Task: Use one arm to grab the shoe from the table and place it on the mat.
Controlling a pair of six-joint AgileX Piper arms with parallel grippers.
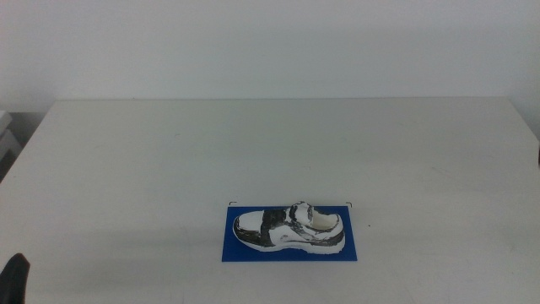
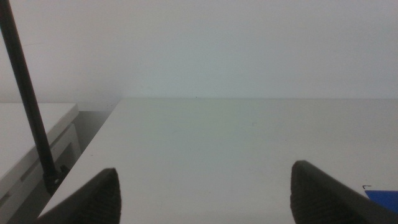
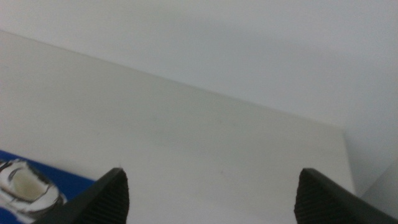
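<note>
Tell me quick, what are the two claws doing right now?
Left gripper: open, holding nothing, waiting by the table's near left corner.
Right gripper: open, holding nothing, out of the middle view.

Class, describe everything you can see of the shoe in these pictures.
The shoe is a small white sneaker with black patches and streaks, a white sole and a cream lining at its opening. It stands upright on its sole, lengthwise on the blue mat, within the mat's edges, toe towards the left arm's side. Only the mat touches it; neither tool is near.
</note>
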